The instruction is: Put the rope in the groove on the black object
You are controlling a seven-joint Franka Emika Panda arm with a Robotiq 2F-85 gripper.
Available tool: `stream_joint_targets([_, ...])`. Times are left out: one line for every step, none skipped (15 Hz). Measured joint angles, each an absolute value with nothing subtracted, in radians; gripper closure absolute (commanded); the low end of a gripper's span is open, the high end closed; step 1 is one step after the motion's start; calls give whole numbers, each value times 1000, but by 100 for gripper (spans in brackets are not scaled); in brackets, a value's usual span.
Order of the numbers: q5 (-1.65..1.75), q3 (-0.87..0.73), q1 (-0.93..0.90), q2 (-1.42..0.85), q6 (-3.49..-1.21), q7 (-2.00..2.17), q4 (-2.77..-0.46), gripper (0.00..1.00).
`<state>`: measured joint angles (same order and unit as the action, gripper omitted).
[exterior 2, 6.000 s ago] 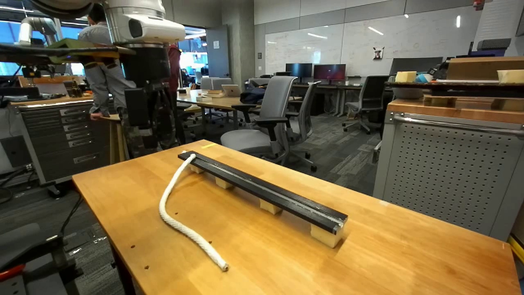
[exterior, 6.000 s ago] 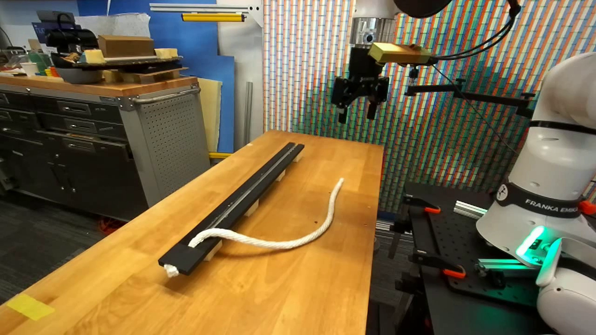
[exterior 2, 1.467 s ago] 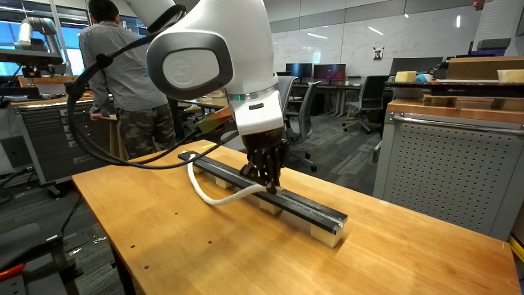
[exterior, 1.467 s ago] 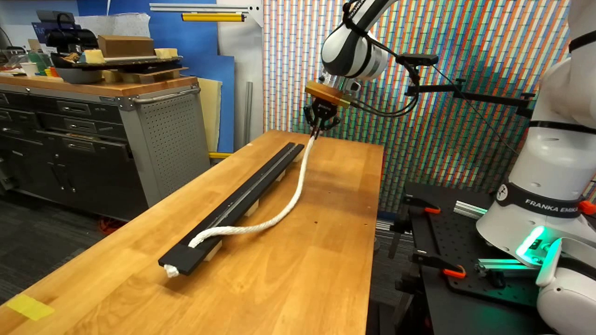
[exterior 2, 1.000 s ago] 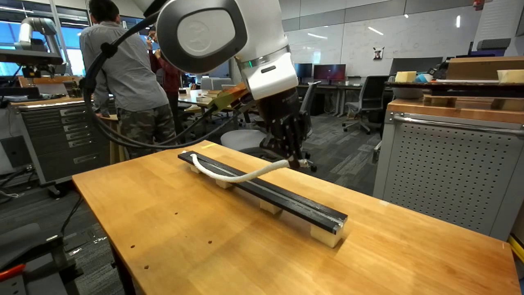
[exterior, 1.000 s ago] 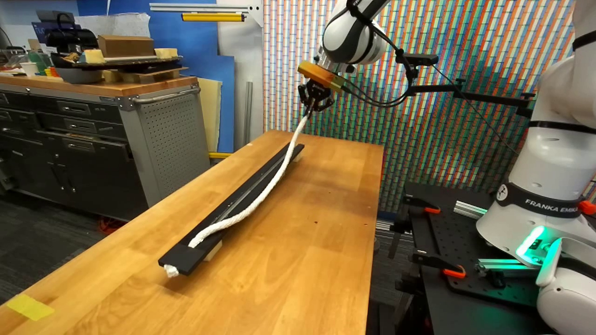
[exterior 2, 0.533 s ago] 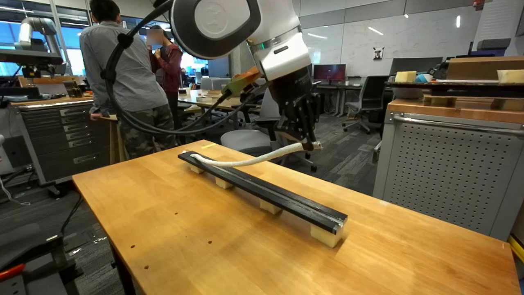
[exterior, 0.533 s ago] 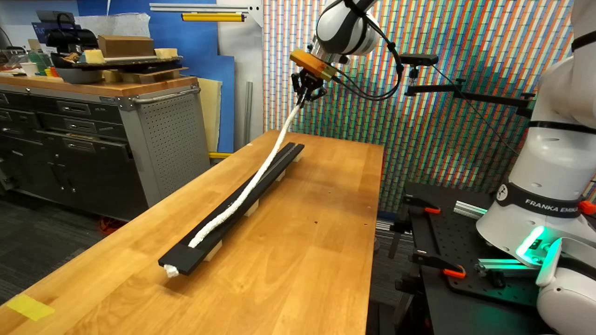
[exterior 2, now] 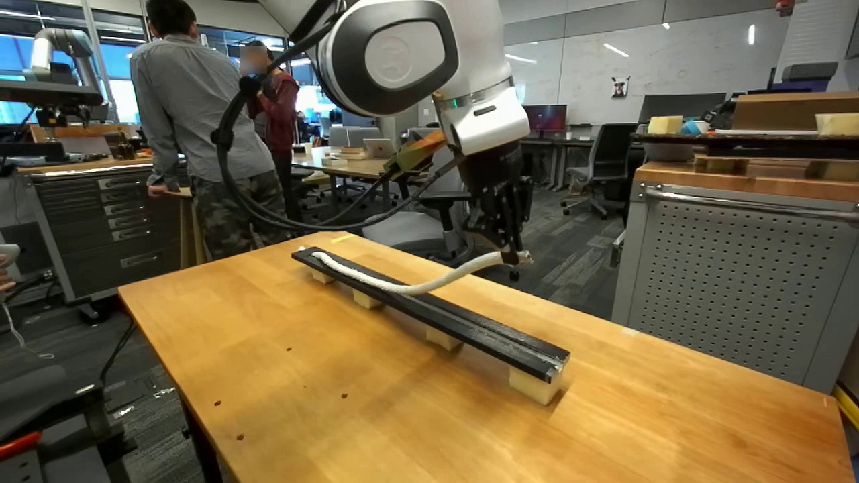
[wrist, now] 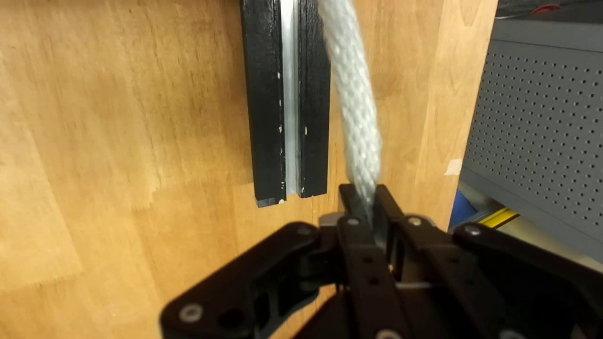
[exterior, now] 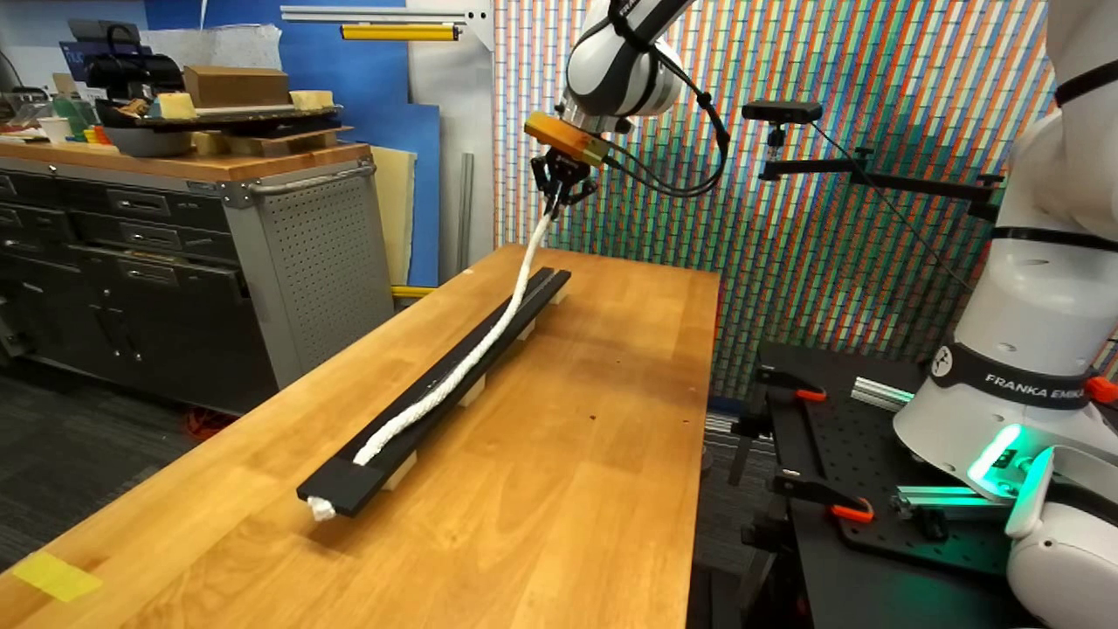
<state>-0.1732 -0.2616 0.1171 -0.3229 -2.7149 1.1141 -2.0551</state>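
Note:
The rope (exterior: pixel 476 354) runs from one end of the black object (exterior 2: pixel 470 335) along its top, then curves up to my gripper (exterior: pixel 554 208). In an exterior view, the gripper (exterior 2: pixel 515 256) is shut on the rope (exterior 2: pixel 429 287) close to its free tip, which pokes out past the fingers. It hangs above the bar, towards the table's cabinet side. The wrist view shows the groove (wrist: pixel 290 117) bare at this end, with the rope (wrist: pixel 353 84) slanting up beside it into the fingers. Whether the rope's lower stretch sits inside the groove I cannot tell.
Pale blocks (exterior 2: pixel 533 386) prop the bar above the wooden table (exterior: pixel 559 524). A tool cabinet (exterior 2: pixel 738 282) stands beyond the table's edge. Cables loop from the arm. A camera (exterior: pixel 782 112) on a bracket stands behind the arm.
Over the last seconds the rope was taken hold of, lifted off the table and brought over the bar. In the last half second the gripper has dropped slightly and the rope sags more.

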Motion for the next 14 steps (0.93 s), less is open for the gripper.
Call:
stream_joint_targets([-173, -262, 118, -342, -2711, 1114, -2039, 97])
stream_joint_targets([-173, -263, 118, -360, -2711, 1115, -2023, 97])
stream_joint_targets([-173, -264, 119, -377, -2711, 1115, -2010, 97])
stream_joint_targets([-173, -265, 119, -392, -2710, 1115, -1998, 97])
stream_joint_targets([-173, -267, 121, -405, -2710, 1115, -1989, 97])
stream_joint_targets([-173, -269, 122, -418, -2709, 1115, -1980, 97])
stream_joint_targets([-173, -271, 124, -429, -2709, 1115, -1974, 97])
stream_joint_targets([-173, -275, 126, -440, -2709, 1115, -1967, 97])
stream_joint_targets([-173, -278, 130, -450, -2709, 1115, -1962, 97])
stream_joint_targets([-173, -281, 133, -460, -2709, 1115, -1957, 97])
stream_joint_targets([-173, -283, 137, -470, -2708, 1115, -1952, 97])
stream_joint_targets([-173, -283, 140, -481, -2703, 1115, -1948, 97])
stream_joint_targets([-173, -283, 143, -492, -2695, 1115, -1943, 97])
stream_joint_targets([-173, -283, 145, -503, -2689, 1115, -1939, 97])
